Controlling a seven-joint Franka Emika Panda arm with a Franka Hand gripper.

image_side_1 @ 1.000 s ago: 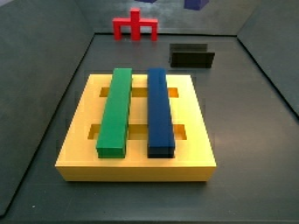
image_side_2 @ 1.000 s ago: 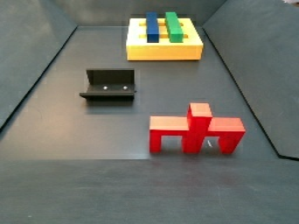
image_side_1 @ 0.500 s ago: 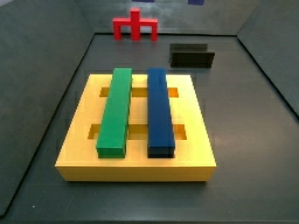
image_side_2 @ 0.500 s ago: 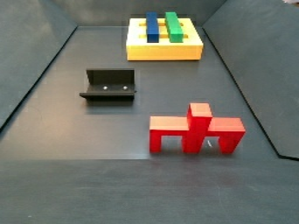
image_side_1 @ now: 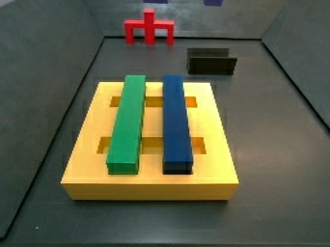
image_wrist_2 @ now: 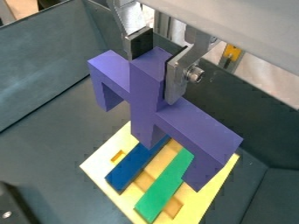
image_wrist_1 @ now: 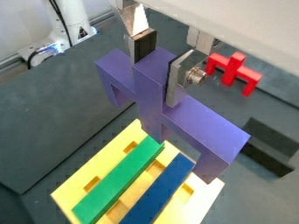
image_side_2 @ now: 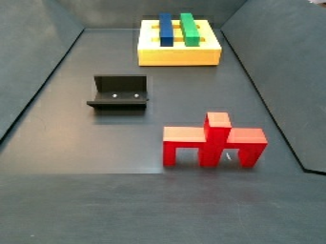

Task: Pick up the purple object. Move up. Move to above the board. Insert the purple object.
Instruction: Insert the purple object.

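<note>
In both wrist views my gripper (image_wrist_1: 159, 68) (image_wrist_2: 158, 63) is shut on the central post of the purple object (image_wrist_1: 176, 114) (image_wrist_2: 152, 105). It holds the wide bar level, high above the board (image_wrist_1: 100, 168) (image_wrist_2: 98, 158). The board is a yellow slotted block bearing a green bar (image_side_1: 125, 121) and a blue bar (image_side_1: 176, 121), and it shows in both side views (image_side_1: 91, 145) (image_side_2: 178, 57). In a side view only a purple sliver (image_side_1: 213, 3) shows at the top edge. The gripper is out of both side views.
A red upright piece (image_side_1: 151, 29) (image_side_2: 213, 141) (image_wrist_1: 233, 68) stands on the dark floor away from the board. The fixture (image_side_1: 213, 63) (image_side_2: 118, 92) (image_wrist_1: 268, 144) stands between them, to one side. Dark walls enclose the floor.
The purple sliver at the top edge of a side view has shrunk and shifted slightly left. The board, red piece and fixture have not moved.
</note>
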